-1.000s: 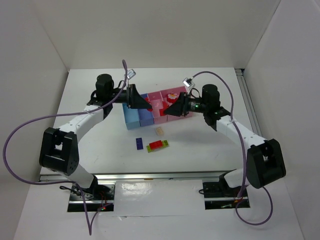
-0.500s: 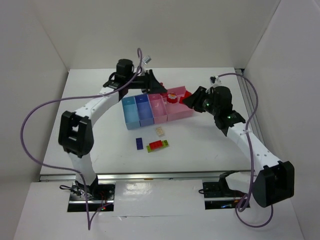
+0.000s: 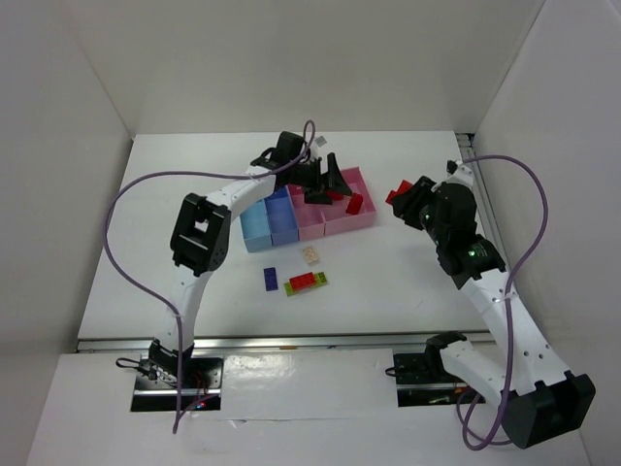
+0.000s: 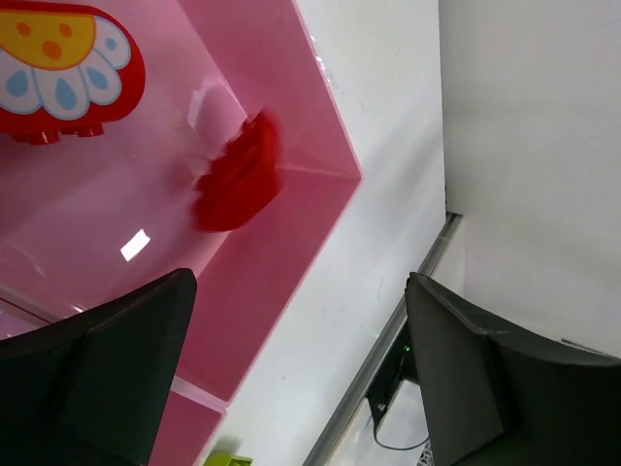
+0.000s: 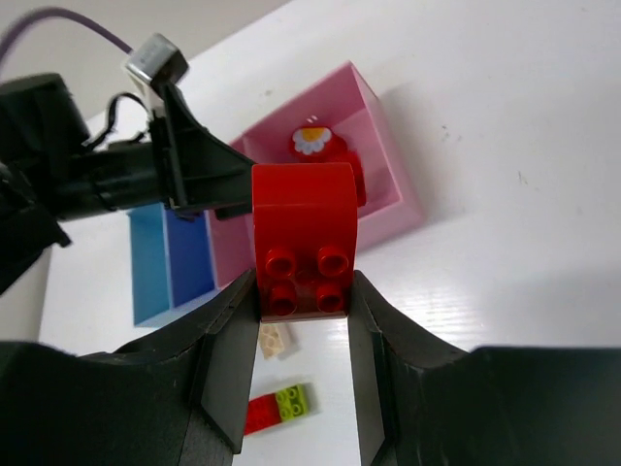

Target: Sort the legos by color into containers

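One red brick (image 5: 304,248) clenched in right pincer (image 5: 302,299) — left pincer (image 4: 296,291) released over wide pink tray (image 4: 116,184)

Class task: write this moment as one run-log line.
right tool: shut on red brick | left tool: open above wide pink tray

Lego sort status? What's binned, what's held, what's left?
Done: a flower-printed red piece and a blurred red piece are in the wide pink tray, left gripper open above it. In hand: right gripper shut on a red brick, not yet in a tray. Left: beige brick, purple brick and a joined red-and-lime pair on the table.
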